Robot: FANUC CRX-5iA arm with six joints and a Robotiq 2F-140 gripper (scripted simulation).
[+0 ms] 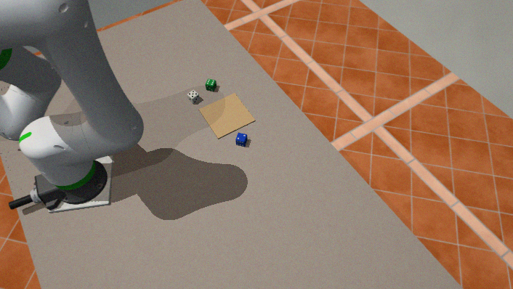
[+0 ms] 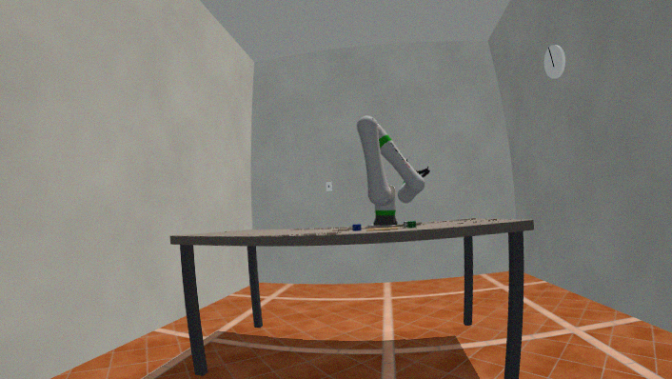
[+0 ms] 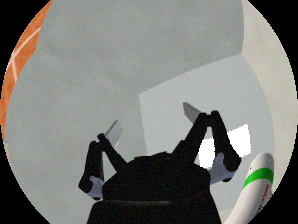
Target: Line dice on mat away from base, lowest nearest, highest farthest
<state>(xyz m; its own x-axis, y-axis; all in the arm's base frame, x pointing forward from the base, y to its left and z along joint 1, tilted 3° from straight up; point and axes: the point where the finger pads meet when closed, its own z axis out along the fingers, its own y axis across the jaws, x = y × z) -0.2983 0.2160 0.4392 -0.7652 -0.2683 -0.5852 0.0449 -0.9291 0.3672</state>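
Note:
The tan mat [image 1: 227,116] [image 2: 382,229] lies flat on the table. A white die [image 1: 193,96] lies just off its corner on the base side, several pips on top with one in the middle. A green die [image 1: 211,84] [image 2: 411,224] lies off the mat's upper side in the top view, several pips on top. A blue die [image 1: 241,139] [image 2: 356,228] lies off the mat's lower right edge, two pips on top. My gripper [image 3: 151,117] [image 2: 427,170] is open and empty, high above the table and far from the dice, pointing at the walls.
The robot's base [image 1: 80,185] [image 2: 385,220] stands at the left of the table [image 1: 291,218] in the top view. The arm's elbow [image 1: 123,127] hangs between that camera and the table. The arm's shadow lies across the table beside the mat. The table's far edge is beyond the mat.

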